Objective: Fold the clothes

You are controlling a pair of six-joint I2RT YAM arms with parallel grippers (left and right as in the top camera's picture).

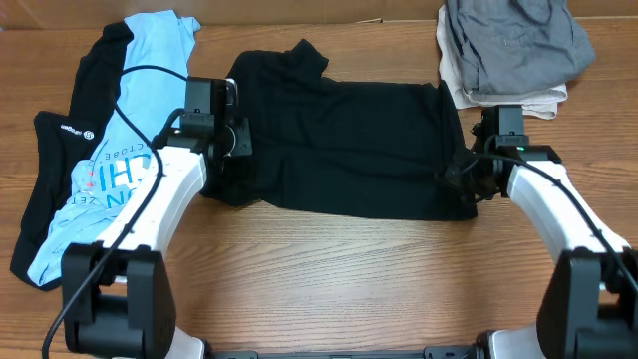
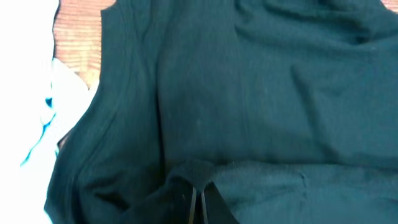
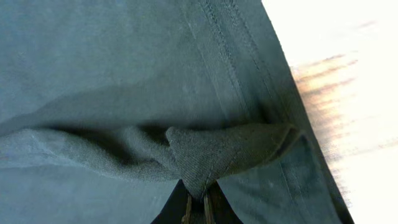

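On the counter (image 1: pixel 329 279), black shirt (image 1: pixel 349 150) lies spread out; left jaws are clamped tight on its left edge, right jaws pinching a bunched fold on the right edge.

Left arm (image 1: pixel 174 189) and right arm (image 1: pixel 553 194): white shells, black joints; black cable (image 1: pixel 150 68) loops at 10 o'clock; black-fingered left hand (image 2: pixel 199 193).

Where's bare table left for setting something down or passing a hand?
Widest: the front strip of table below the black shirt. Narrower: behind the shirt, between blue tee and grey pile. Left side is crowded with the tee and a black logo garment.
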